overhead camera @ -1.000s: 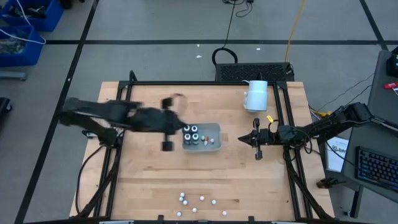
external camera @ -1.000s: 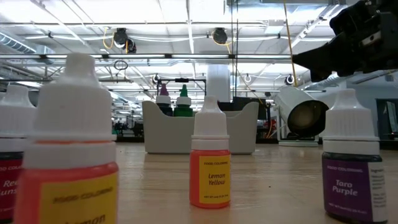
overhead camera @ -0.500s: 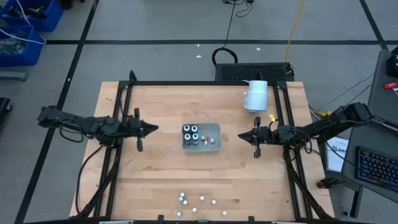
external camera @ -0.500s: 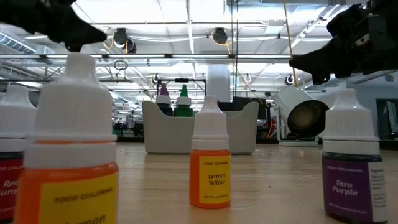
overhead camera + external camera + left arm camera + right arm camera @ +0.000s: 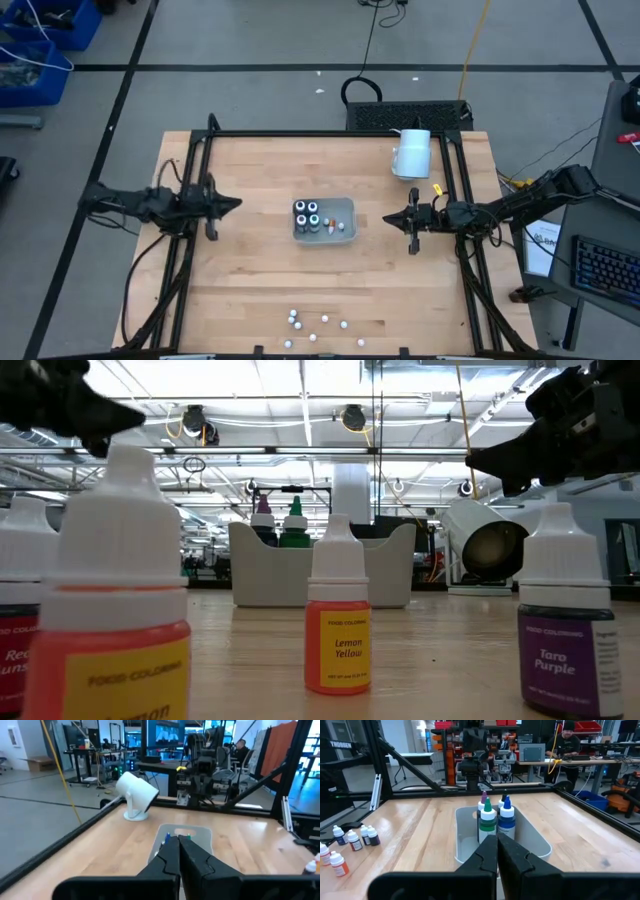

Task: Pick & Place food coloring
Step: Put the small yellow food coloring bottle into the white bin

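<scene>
A pale grey tray (image 5: 345, 209) stands mid-table. In it stand several larger food coloring bottles (image 5: 307, 213), among them a green one (image 5: 487, 817) and a blue one (image 5: 506, 815), beside three small items (image 5: 335, 226). Several tiny white-capped bottles (image 5: 320, 322) stand upright near the table's front edge; in the low view they loom close, one labelled Lemon Yellow (image 5: 338, 625). My left gripper (image 5: 238, 204) hovers level and shut, left of the tray, pointing at it (image 5: 177, 851). My right gripper (image 5: 386, 221) hovers level and shut on the tray's right (image 5: 496, 846).
A white lamp-like cylinder (image 5: 411, 153) stands tilted on a foot at the far right of the table. Black frame rails (image 5: 200, 250) run along the table's left, right and far sides. Bare wood lies between the tray and the bottles by the front edge.
My left gripper has pulled back from beside the tray toward the table's left edge, sinking and tipping level, fast at first and then slowing. The tray and bottles have stayed put.
</scene>
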Robot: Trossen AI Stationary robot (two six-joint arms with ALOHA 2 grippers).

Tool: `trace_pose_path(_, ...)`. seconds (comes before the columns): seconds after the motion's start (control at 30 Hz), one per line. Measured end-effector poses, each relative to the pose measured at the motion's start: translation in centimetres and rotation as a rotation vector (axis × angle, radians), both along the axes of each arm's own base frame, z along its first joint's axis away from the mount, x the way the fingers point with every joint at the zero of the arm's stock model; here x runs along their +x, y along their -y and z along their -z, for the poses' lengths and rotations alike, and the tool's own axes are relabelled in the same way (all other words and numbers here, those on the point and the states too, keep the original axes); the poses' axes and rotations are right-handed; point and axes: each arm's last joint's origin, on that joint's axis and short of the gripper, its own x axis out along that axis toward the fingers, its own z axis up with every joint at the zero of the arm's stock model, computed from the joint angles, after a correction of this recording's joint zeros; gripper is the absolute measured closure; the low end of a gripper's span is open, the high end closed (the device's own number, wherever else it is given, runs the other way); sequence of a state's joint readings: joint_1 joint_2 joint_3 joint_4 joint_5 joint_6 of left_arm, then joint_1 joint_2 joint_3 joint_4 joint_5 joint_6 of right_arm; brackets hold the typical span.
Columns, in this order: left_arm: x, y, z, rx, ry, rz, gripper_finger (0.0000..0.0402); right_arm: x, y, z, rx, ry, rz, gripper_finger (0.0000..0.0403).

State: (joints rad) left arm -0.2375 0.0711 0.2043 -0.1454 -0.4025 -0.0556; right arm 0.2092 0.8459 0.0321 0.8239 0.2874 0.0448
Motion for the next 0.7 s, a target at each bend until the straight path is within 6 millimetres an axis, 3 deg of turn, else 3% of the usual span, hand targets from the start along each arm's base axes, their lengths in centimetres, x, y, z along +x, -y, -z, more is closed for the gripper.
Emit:
trace_pose_path(0.17, 1.0, 0.2, 4.1, 0.037, 0.036, 0.001, 0.0396, 0.0, 0.0, 0.2, 0.015, -0.014, 0.0, 0.0403)
trace_pose_path(0.7, 1.4, 0.6, 4.7, 0.082, -0.023, 0.098, 0.0398, 0.0, 0.0, 0.1, 0.024, -0.013, 0.003, 0.0403)
